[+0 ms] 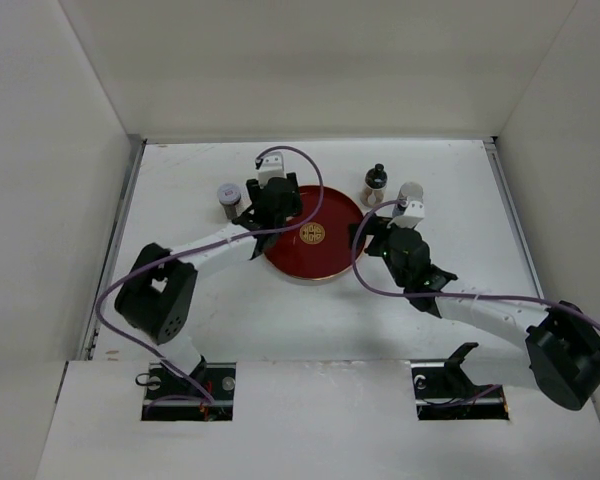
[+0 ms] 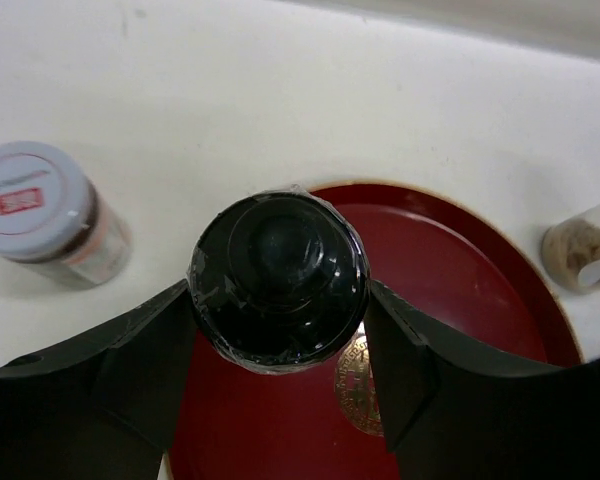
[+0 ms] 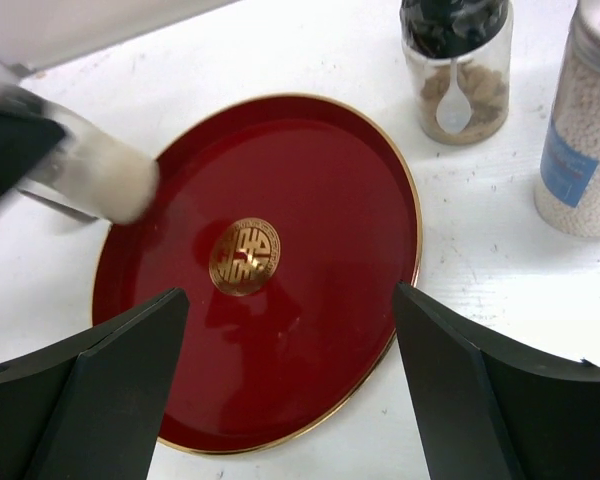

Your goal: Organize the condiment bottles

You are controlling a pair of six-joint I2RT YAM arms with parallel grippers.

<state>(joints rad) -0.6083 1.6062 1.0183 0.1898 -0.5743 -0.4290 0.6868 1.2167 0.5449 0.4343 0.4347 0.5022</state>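
Note:
My left gripper [image 1: 268,208] is shut on a black-capped bottle [image 2: 278,280] and holds it over the left part of the round red tray [image 1: 330,262]. In the right wrist view this bottle [image 3: 100,180] is blurred. A stubby bottle with a pale lid [image 1: 228,198] stands on the table left of the tray and shows in the left wrist view [image 2: 42,212]. A brownish bottle with a black cap [image 1: 375,185] stands behind the tray's right side. A bottle of white beads [image 3: 583,125] stands beside it. My right gripper [image 3: 290,295] is open and empty over the tray's right edge.
White walls close in the table on the left, the back and the right. A metal strip [image 1: 115,250] runs along the left edge. Purple cables loop over both arms. The tray has a gold centre emblem [image 3: 244,256].

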